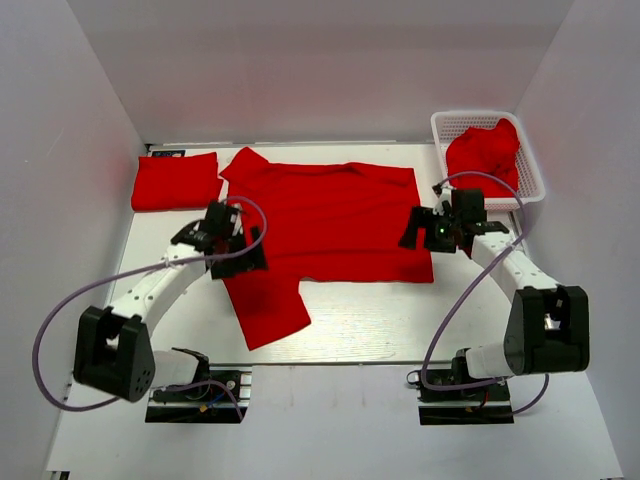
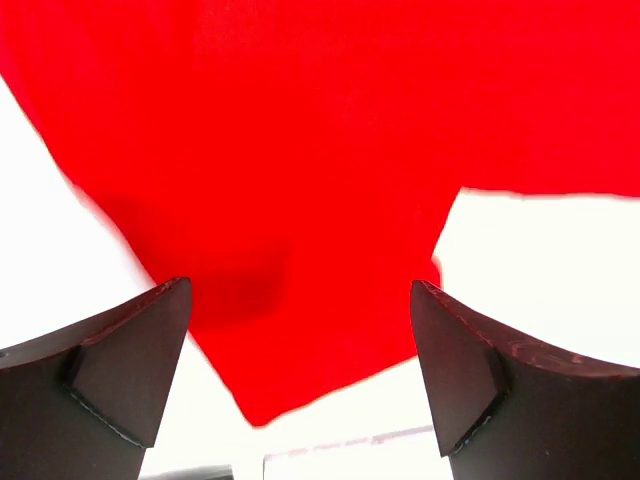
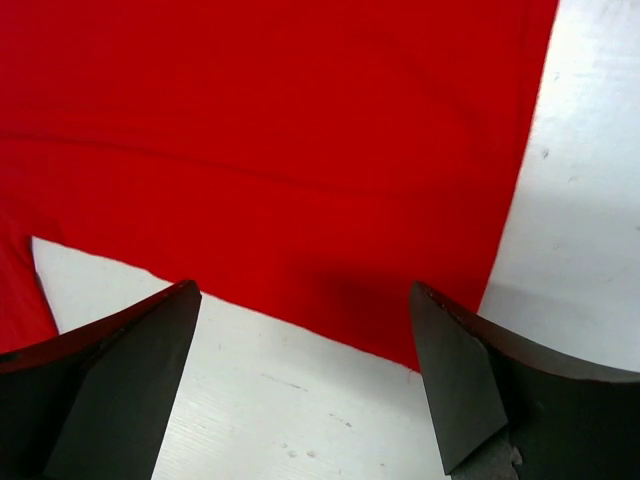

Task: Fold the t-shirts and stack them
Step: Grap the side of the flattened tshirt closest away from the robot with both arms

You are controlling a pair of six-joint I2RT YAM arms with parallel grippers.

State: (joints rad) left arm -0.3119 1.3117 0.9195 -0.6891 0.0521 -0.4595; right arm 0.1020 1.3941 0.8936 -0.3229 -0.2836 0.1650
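Where your two arms reach forward from their bases at the near edge, the bench [image 1: 380,320] carries a spread t-shirt [image 1: 330,215] lying flat and sideways, its sleeves toward your left and its straight hem toward your right. Your left arm slants up and to the right from its base, elbow low at the left, and holds the left claw [image 1: 238,248] over the shirt's sleeve end, close to the nearer sleeve. In the left wrist view its dark fingers [image 2: 130,370] stand wide apart, released, with red cloth and white bench showing between them and nothing gripped. Your right arm bends outward at the elbow and slants up and to the left, placing the right claw [image 1: 422,232] above the hem's near corner. Its fingers [image 3: 120,385] likewise stand spread and empty, framing that corner's edge. A folded t-shirt [image 1: 177,181] rests at the far left of the bench, apart from the spread one. A bunched t-shirt [image 1: 483,152] sits in the white mesh basket [image 1: 452,124] at the far right corner.
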